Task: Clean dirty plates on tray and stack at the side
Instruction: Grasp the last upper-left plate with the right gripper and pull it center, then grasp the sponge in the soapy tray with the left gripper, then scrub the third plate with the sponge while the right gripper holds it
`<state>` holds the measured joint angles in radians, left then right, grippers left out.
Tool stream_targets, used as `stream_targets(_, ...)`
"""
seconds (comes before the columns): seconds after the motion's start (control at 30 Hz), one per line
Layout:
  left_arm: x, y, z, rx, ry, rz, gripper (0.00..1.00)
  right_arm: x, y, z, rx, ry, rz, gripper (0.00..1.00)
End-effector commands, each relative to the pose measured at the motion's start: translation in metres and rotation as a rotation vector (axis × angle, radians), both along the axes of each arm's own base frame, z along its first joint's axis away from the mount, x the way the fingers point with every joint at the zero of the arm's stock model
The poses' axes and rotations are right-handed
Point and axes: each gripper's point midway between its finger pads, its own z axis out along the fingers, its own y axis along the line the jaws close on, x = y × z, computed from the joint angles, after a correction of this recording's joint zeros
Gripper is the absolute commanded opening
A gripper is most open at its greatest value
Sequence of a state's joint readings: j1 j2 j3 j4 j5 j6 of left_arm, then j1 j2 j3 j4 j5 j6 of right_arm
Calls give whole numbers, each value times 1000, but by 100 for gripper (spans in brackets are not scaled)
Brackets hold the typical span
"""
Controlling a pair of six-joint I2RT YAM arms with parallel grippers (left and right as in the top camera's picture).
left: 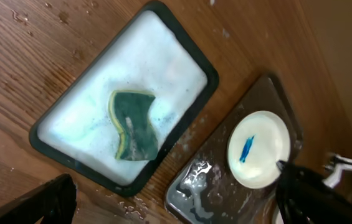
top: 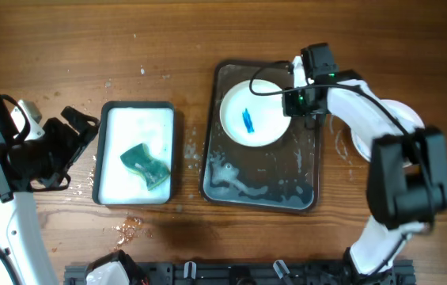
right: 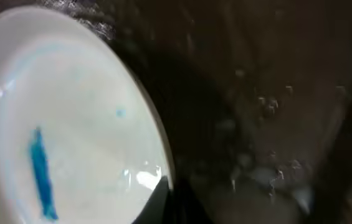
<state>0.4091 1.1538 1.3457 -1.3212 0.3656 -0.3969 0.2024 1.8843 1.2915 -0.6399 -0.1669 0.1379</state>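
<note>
Left claw over wet wooden table

L arm: white lower link, grey-and-black upper housing w/ white part at wrist, matte black L gripper. R arm: smooth curved white links, bulky black joint housings, black wrist block w/ small green light, thin black cable looping off it, white bracket at tip. Fingers show only as dark, blurred shapes in wrist cams; markings and screws too small to tell.
</note>
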Motion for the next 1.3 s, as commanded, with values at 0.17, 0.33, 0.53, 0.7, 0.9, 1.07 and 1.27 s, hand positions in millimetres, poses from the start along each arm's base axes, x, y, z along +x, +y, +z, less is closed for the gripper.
stream_targets(0.17, 15, -8, -53, 195, 243, -238, 89, -92, 3, 75, 52, 100, -131, 4)
stream_targets(0.33, 18, -31, -131, 110, 528, -238, 78, -110, 12, 4, 108, 150, -302, 4)
stream_targets(0.53, 9, -34, -221, 77, 668, -138, 64, -111, 4, -10, 95, 143, -388, 4)
stream_targets(0.7, 21, -37, -248, 98, 594, -170, 4, -111, 6, -9, 96, 137, -356, 23)
stream_targets(0.9, 28, -37, -205, 110, 623, -279, 28, -114, 9, -9, 53, 102, -134, 29)
stream_targets(1.07, 25, -42, -207, 99, 630, -294, 50, -124, 6, -15, 29, 144, -116, 35)
stream_targets(1.27, -8, -55, -267, 160, 650, -296, 7, -129, 12, -35, 49, 217, -108, 34)
